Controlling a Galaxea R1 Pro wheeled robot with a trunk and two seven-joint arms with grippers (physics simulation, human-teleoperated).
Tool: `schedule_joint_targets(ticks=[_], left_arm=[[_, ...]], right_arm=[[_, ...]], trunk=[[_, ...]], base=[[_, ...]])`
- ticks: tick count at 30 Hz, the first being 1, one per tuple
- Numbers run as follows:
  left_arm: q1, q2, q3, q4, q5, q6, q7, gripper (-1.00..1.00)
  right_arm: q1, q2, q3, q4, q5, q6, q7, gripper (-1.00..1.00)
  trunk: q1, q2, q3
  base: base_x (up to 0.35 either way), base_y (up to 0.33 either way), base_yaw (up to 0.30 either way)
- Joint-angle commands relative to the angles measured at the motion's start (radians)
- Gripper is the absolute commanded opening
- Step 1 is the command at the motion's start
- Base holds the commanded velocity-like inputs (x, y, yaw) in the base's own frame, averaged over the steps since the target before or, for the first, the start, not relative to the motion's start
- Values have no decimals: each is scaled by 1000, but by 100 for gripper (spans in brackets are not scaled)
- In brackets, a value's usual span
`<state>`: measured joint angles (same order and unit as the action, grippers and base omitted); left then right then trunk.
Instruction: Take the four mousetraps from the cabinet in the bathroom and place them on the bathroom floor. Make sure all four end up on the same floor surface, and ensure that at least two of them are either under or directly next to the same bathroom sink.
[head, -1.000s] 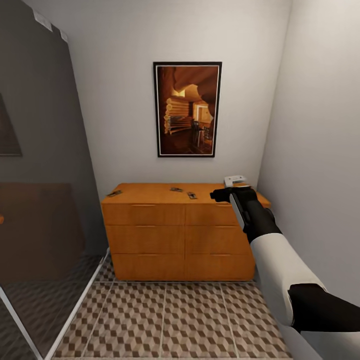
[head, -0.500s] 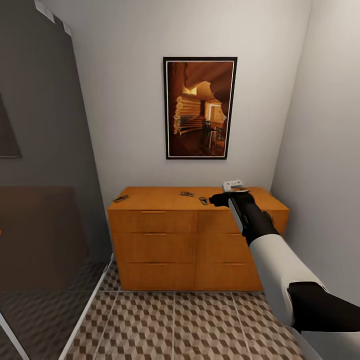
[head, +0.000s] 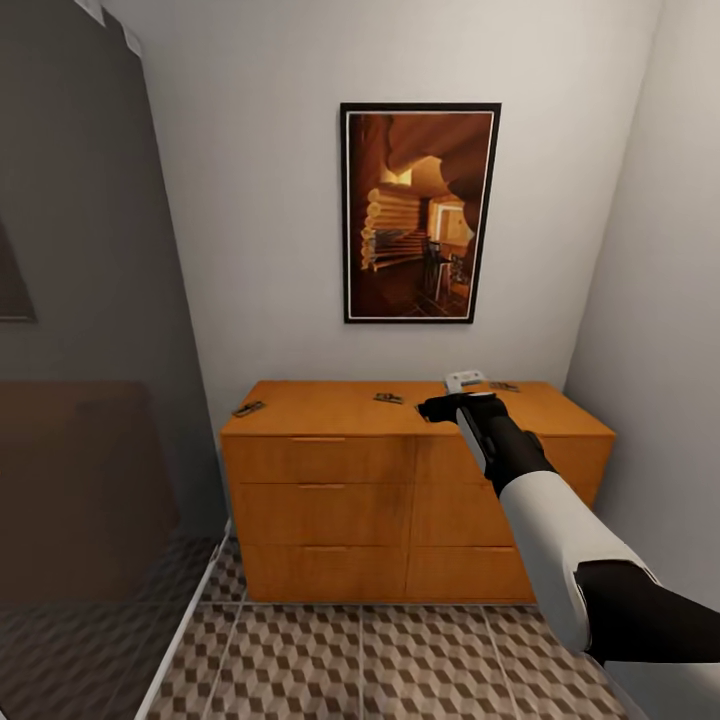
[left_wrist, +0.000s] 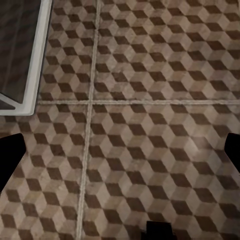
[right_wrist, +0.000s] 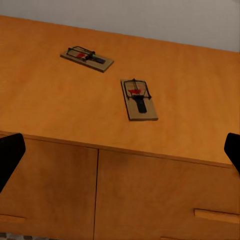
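The orange-brown cabinet (head: 400, 480) stands against the back wall. Four mousetraps lie on its flat top: one at the left end (head: 248, 408), one near the middle (head: 388, 398), one hidden behind my right gripper and one towards the right (head: 503, 386). My right gripper (head: 440, 407) hovers at the cabinet's front edge, just right of the middle trap. The right wrist view looks over the cabinet top (right_wrist: 190, 80) at two mousetraps (right_wrist: 87, 57) (right_wrist: 139, 100), and the right gripper (right_wrist: 120, 150) is open and empty. The left gripper (left_wrist: 120, 150) is open above the bathroom floor (left_wrist: 150, 100).
A framed picture (head: 420, 212) hangs above the cabinet. A dark glass shower screen (head: 90, 350) with a white base rail (left_wrist: 32, 60) closes off the left. The side wall (head: 660, 300) is close on the right. Patterned floor tiles (head: 380, 660) run in front of the cabinet.
The whole head view has shifted, so the cabinet and picture sit further right and larger. My right arm stays stretched towards the cabinet top, its gripper a little lower in the picture.
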<state>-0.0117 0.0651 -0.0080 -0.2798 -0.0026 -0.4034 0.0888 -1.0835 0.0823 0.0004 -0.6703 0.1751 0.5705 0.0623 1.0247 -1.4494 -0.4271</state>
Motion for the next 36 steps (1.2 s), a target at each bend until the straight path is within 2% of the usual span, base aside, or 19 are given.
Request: schedule_joint_targets(ticks=[1, 20, 26, 32, 36], left_arm=[[-1, 0, -1, 1, 0, -3, 3, 100], [-1, -1, -3, 1, 0, -3, 3, 100], [-1, 0, -3, 2, 0, -3, 3, 100], [-1, 0, -3, 2, 0, -3, 3, 100], [-1, 0, -3, 2, 0, -3, 3, 100]], right_arm=[[0, 0, 0, -2, 10, 5, 7, 100], [1, -4, -2, -3, 10, 3, 10, 100], [1, -11, -3, -3, 8, -7, 14, 100], [1, -23, -6, -2, 6, -14, 91, 100], [1, -32, -6, -1, 7, -15, 110, 100]], trunk=[[0, -1, -1], [0, -1, -1], [0, -1, -1], [0, -1, -1], [0, -1, -1]], base=[[157, 16, 0], [244, 2, 0], [100, 0, 0], [13, 0, 0], [2, 0, 0]])
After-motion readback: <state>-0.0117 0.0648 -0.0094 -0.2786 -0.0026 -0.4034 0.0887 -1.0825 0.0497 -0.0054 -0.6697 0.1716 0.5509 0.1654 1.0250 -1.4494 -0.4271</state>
